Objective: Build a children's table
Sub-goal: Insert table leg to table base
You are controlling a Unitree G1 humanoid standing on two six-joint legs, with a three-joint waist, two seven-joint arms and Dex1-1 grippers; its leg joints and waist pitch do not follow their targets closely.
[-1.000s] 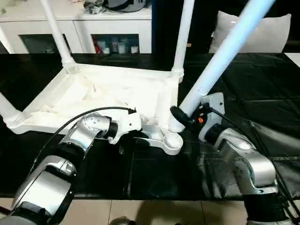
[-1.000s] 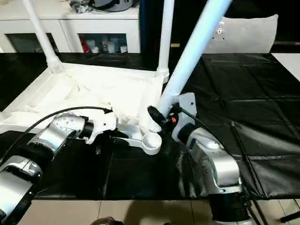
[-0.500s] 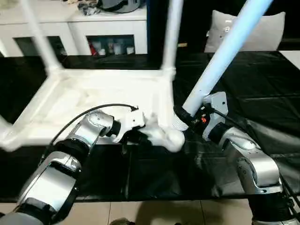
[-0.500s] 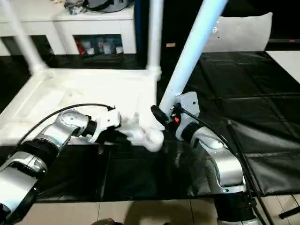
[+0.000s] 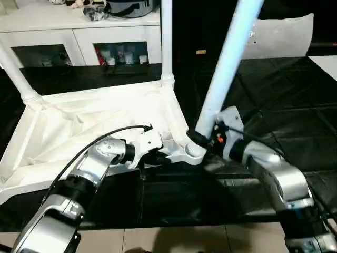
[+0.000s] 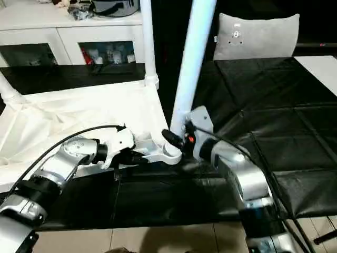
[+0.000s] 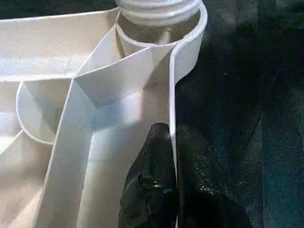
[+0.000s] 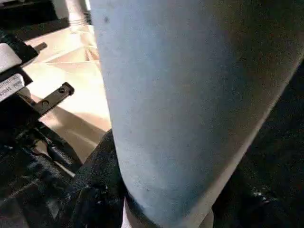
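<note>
White plastic is dominating the black-covered work surface (image 5: 295, 105), where the upturned tabletop (image 5: 79, 126) is lying ribbed side up while a humanoid robot is working at its nearest corner socket (image 5: 194, 153). Two legs are standing in the far sockets, one at the far corner (image 5: 166, 37) and another at the far left corner (image 5: 16, 76). The fourth leg (image 5: 226, 63) is leaning over the near socket, its lower end sitting at the socket mouth. The right gripper (image 5: 202, 141) is clamping this leg just above the socket, black fingers wrapped around the tube. The left gripper (image 5: 158, 158) is pinching the tabletop's rim beside the same socket, fingers (image 7: 154, 185) together on the thin wall.

Judging by this, the last leg is being seated: the left arm is bracing the tabletop while the right is steering the tube. The next move is likely calling for the leg to be brought upright over the socket and pressed or twisted down, with the rim held firm.

From the left wrist, the ridged end of the leg (image 7: 159, 7) is showing just above the socket ring, a detail the head cameras are hiding behind the gripper. From the head, the leg's lean, a grey cushion (image 6: 258, 34) and a white cabinet (image 5: 84, 31) beyond the tabletop are showing.
</note>
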